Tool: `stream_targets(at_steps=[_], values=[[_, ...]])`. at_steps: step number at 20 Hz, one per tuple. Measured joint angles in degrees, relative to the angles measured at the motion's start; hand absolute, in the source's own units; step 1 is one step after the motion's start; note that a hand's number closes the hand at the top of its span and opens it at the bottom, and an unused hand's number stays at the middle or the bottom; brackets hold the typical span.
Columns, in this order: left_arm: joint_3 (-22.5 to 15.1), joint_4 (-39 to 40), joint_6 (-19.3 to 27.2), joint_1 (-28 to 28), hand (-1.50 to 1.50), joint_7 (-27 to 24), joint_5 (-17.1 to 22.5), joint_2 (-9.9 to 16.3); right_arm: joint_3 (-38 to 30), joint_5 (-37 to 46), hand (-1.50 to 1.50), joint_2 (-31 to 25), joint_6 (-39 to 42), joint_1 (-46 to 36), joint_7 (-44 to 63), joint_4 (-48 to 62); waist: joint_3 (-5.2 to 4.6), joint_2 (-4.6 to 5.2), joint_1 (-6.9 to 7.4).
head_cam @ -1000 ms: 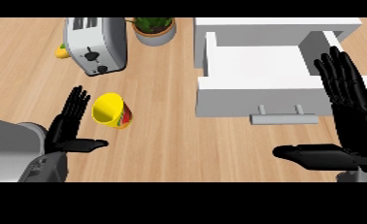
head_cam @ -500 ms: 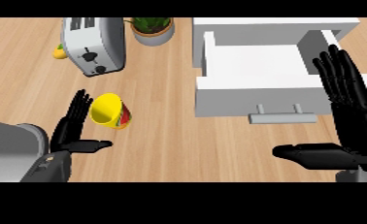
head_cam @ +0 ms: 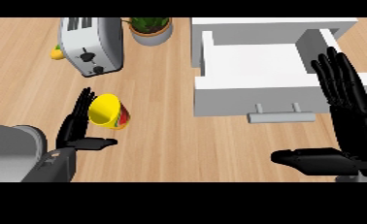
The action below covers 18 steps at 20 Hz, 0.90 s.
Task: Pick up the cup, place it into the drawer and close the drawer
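Black and spread flat, the left hand [head_cam: 77, 122] stands on edge at the lower left of the head view, fingers straight and pointing away from the robot, thumb stuck out sideways toward the right. Its fingers lie just beside the cup [head_cam: 109, 112]; whether they touch the rim cannot be told, and nothing is curled round it. The right hand [head_cam: 341, 103] shows at the right edge, likewise open, fingers straight and upright, thumb reaching left across the wooden surface [head_cam: 165, 140]; it holds nothing and rests near the front right corner of the drawer [head_cam: 254, 75].

One cup is in view: yellow, standing upright on the surface with its open mouth turned up, a red and green print on its side. It sits well apart from the drawer, to that drawer's lower left.

One drawer, white, stands pulled open, with one grey bar handle [head_cam: 281, 117] on its front.

One silver toaster [head_cam: 91, 44] lies at the upper left, one potted plant [head_cam: 150, 28] just right of it, and a small yellow object [head_cam: 57, 52] peeks from behind the toaster's left side.
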Motion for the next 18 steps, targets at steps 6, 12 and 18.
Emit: stream_targets(at_steps=[6, 12, 18], values=[[0.30, 0.41, -0.93, -1.13, -1.50, -0.10, 0.33, -1.07, 0.20, -0.13, -1.50, 0.24, 0.10, -1.35, 0.51, 1.23, -0.04, 0.13, -0.07], [0.47, -0.05, -3.61, -1.98, -1.50, 0.35, 0.86, -1.30, -0.27, -0.35, -1.50, 0.12, 0.29, -2.03, 0.01, 2.40, -0.05, 0.18, -0.22], [0.40, -0.99, -7.10, -2.52, 1.50, 1.52, 1.69, -2.63, -0.12, -0.51, -1.50, 0.18, 0.73, -1.22, -0.24, 2.43, -0.03, 0.11, -0.18]])
